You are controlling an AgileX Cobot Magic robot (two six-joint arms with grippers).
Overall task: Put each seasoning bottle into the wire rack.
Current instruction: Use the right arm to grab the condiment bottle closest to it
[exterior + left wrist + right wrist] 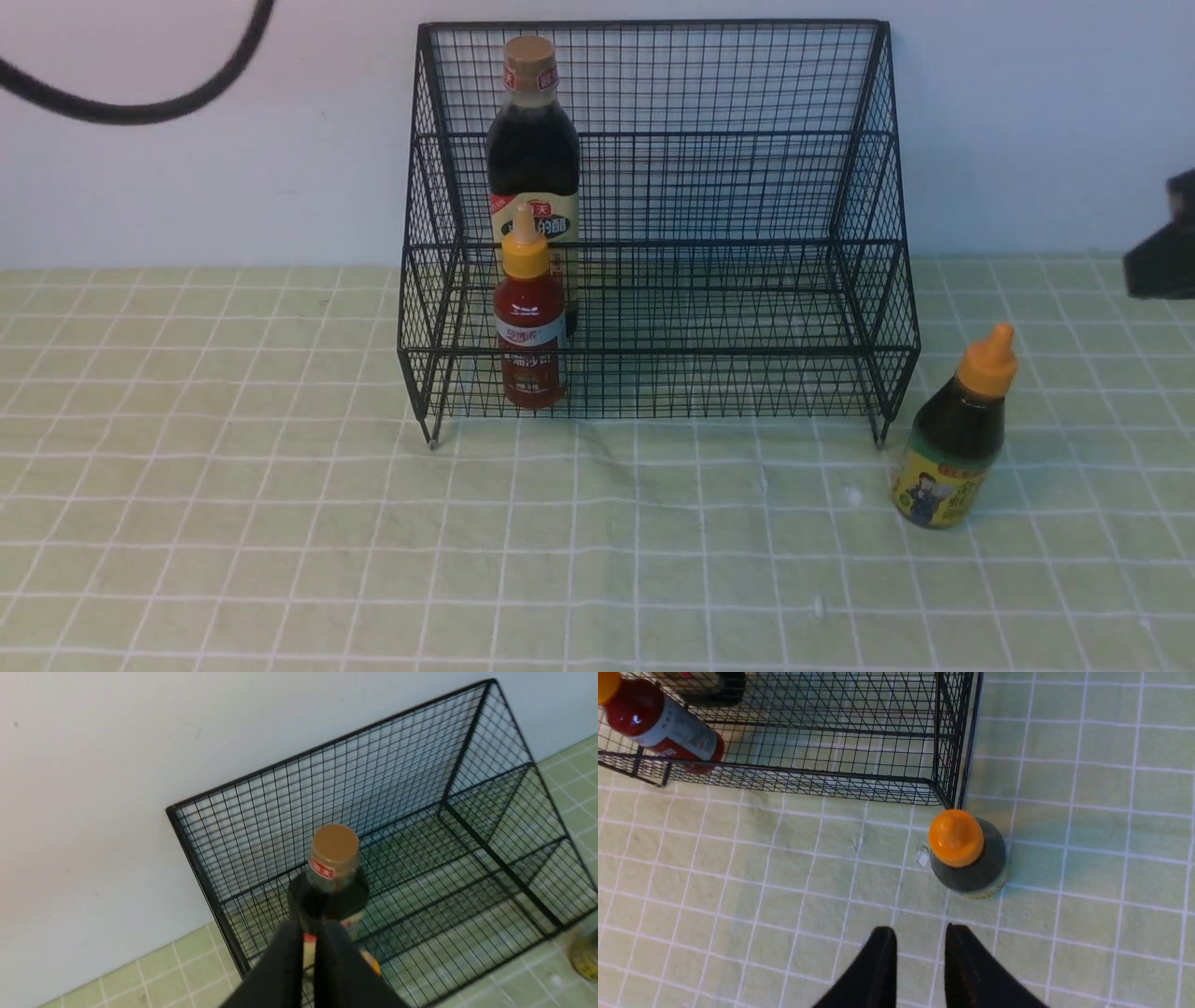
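While the tall dark bottle (532, 159) and red bottle (529, 327) stand inside the wire rack (747, 245), the squat bottle (957, 439) sits on the tabletop (280, 513) beside it. Left wrist: left fingers (280, 970) closed, empty, above the tall dark bottle. Right wrist: right fingers (878, 970) a little apart, empty, near the squat bottle.

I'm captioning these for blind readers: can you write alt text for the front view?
A black wire rack stands on a green checked cloth against a pale wall, holding two bottles near its left end: a tall dark bottle behind a small red bottle. A squat dark bottle with an orange cap stands outside, by the rack's right front foot.
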